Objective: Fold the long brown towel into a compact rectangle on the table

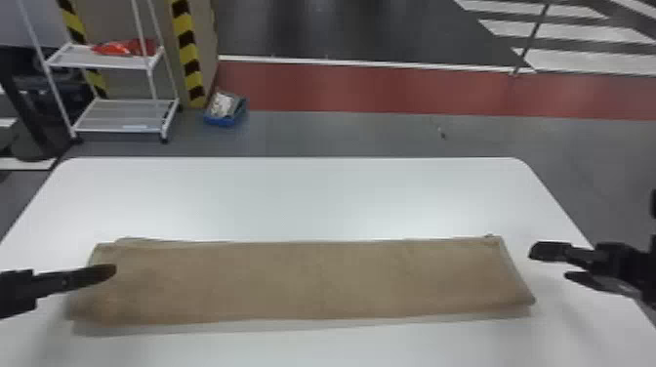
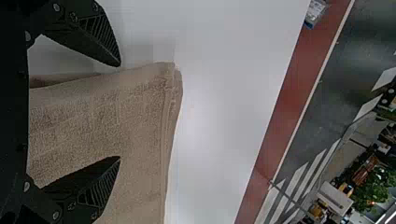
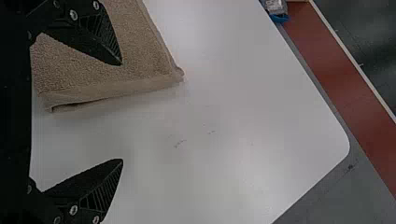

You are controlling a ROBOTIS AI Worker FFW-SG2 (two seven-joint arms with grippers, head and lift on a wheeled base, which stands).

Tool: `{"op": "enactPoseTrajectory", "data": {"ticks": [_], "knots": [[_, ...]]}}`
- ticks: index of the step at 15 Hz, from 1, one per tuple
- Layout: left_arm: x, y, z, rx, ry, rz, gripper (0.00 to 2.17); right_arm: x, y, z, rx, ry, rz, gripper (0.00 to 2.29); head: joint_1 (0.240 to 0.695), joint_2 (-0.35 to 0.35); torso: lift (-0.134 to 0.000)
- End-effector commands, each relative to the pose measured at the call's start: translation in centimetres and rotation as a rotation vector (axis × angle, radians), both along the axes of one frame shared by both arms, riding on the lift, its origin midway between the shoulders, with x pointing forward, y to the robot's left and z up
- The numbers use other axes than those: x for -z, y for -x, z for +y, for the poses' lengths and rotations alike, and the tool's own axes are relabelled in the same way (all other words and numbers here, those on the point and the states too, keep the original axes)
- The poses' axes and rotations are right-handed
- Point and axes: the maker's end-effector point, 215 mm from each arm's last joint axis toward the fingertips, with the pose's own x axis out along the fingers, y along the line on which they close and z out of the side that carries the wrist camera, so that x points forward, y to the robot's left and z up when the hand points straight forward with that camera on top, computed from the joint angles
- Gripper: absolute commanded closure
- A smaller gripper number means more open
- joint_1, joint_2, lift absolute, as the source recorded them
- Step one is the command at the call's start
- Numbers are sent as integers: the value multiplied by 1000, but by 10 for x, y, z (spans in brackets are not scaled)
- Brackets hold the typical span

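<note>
At opposite ends of the brown towel (image 1: pixel 302 280), the left gripper (image 2: pixel 119 111) and right gripper (image 3: pixel 122 111) hang with fingers spread, presumably to pinch those ends for folding.

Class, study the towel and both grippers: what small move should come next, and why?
Probably the left gripper should ease down and close on the left end of the towel. Its fingers stand open over that end, one above the cloth and one just past its edge, and the towel lies as a long strip across the table, so its ends seem still to be folded inward.
</note>
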Motion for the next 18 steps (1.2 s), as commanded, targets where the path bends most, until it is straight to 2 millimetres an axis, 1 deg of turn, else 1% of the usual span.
{"op": "enactPoseTrajectory", "data": {"ticks": [1, 4, 5, 6, 8, 10, 11, 12, 13, 15, 16, 17, 18], "knots": [[3, 3, -3, 10, 0, 10, 208, -1, -1, 2, -1, -1, -3, 161, 695, -110, -125], [3, 7, -7, 33, 7, 19, 215, 0, -1, 5, -1, -4, -5, 161, 695, -114, -125], [3, 7, -7, 39, 7, 18, 282, 0, -1, 6, -1, -5, -4, 161, 695, -115, -125], [2, 9, -9, 45, 14, 20, 394, 0, -1, 7, -1, -6, -4, 161, 695, -115, -125], [-1, 11, -14, 68, 33, 17, 718, 1, -2, 7, -2, -8, -4, 161, 695, -117, -125], [0, 13, -21, 100, 26, 24, 745, 0, -2, 8, -1, -15, -8, 161, 695, -120, -125], [2, 14, -23, 107, 18, 30, 1332, 1, -1, 8, 1, -15, -7, 161, 695, -123, -125], [5, 13, -22, 101, 8, 36, 1679, 1, -1, 8, 1, -15, -7, 161, 695, -125, -125], [5, 13, -22, 100, 7, 36, 1679, 1, -1, 8, 1, -15, -7, 161, 695, -128, -125], [-2, 11, -19, 91, 12, 22, 1683, 0, -2, 7, 1, -14, -8, 161, 695, -129, -125], [-11, 10, -18, 90, 15, 7, 1713, -1, -1, 5, 2, -11, -8, 161, 695, -129, -125], [-13, 13, -16, 76, 20, 19, 1808, -1, -1, 5, 2, -12, -9, 161, 695, -128, -125], [-17, 14, -14, 67, 25, 23, 1956, -1, -1, 4, 5, -15, -12, 161, 695, -128, -125]]}}
